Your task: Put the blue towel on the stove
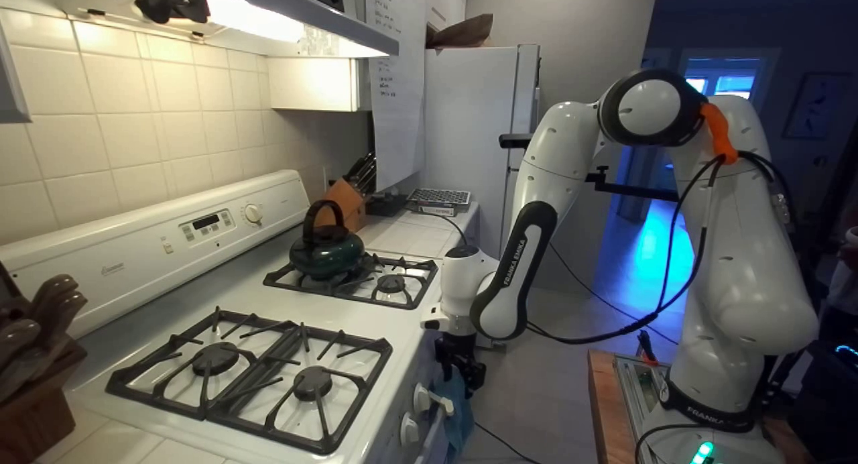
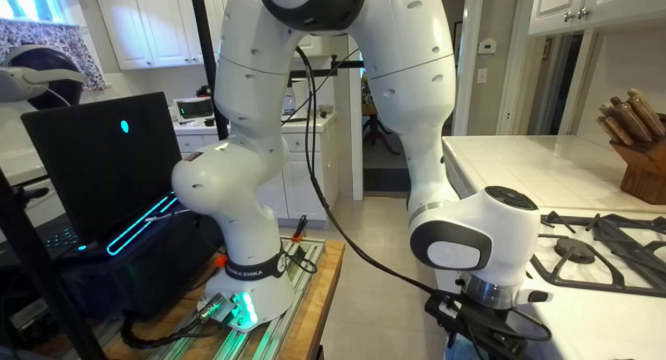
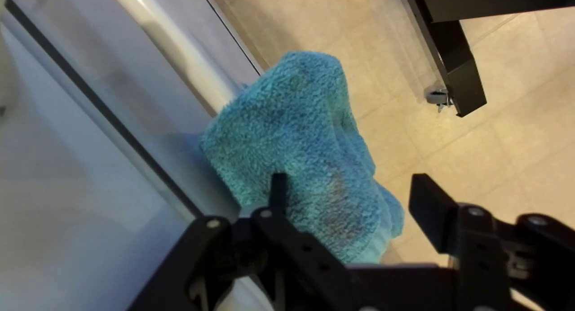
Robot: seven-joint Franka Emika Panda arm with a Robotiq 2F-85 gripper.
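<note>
The blue towel (image 3: 305, 131) hangs folded over the oven door handle (image 3: 179, 50) at the front of the stove. In both exterior views only part of the towel shows, below the gripper (image 1: 459, 418) (image 2: 460, 348). The white stove (image 1: 365, 316) has black grates on its top and also shows in an exterior view (image 2: 598, 323). My gripper (image 3: 351, 185) is open and points down over the towel. In the wrist view one finger lies over the towel and the other is past its edge, over the floor. I cannot tell whether the first finger touches the towel.
A green kettle (image 1: 327, 255) stands on the far grate. A knife block (image 1: 33, 383) stands beside the stove. Control knobs (image 1: 421, 398) stick out of the stove front near the gripper. The range hood (image 1: 315, 15) overhangs the stove. A dark cart leg (image 3: 462, 73) stands on the floor.
</note>
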